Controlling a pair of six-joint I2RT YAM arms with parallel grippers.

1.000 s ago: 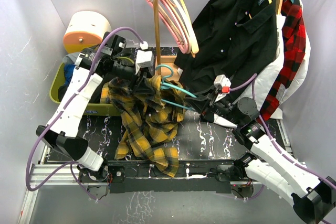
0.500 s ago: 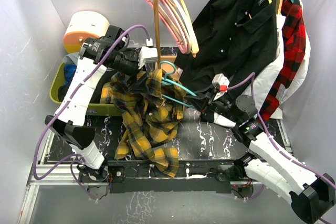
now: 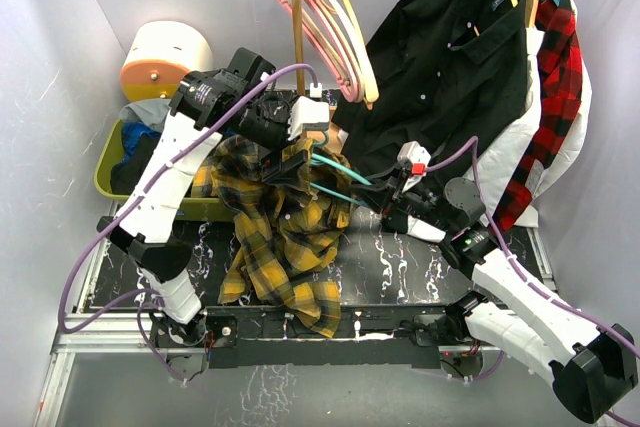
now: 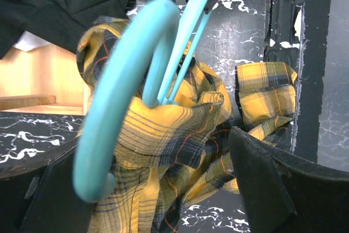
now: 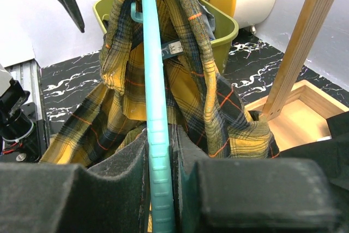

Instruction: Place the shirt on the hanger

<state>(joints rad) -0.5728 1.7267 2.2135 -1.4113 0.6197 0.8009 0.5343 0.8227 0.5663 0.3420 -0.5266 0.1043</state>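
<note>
The yellow-and-black plaid shirt [image 3: 285, 237] hangs bunched from the teal hanger [image 3: 340, 175] down onto the black marbled table. My right gripper [image 3: 385, 197] is shut on the hanger's arm [image 5: 155, 107], with the shirt [image 5: 185, 80] draped over its far end. My left gripper [image 3: 297, 155] is at the top of the bundle, over the hanger's hook. In the left wrist view its jaws stand wide apart [image 4: 158, 137]. The teal hook [image 4: 136, 80] and folds of shirt [image 4: 174, 129] lie between them, unpinched.
A wooden rack post [image 3: 296, 47] stands just behind the left gripper, with pink hangers [image 3: 320, 27] on the rail. A black shirt [image 3: 450, 67] and a red plaid shirt [image 3: 555, 97] hang at the right. A green bin [image 3: 110, 172] sits at the left.
My left gripper has turned a little, staying near the hanger hook at the shirt's top. The right gripper and hanger have shifted only slightly.
</note>
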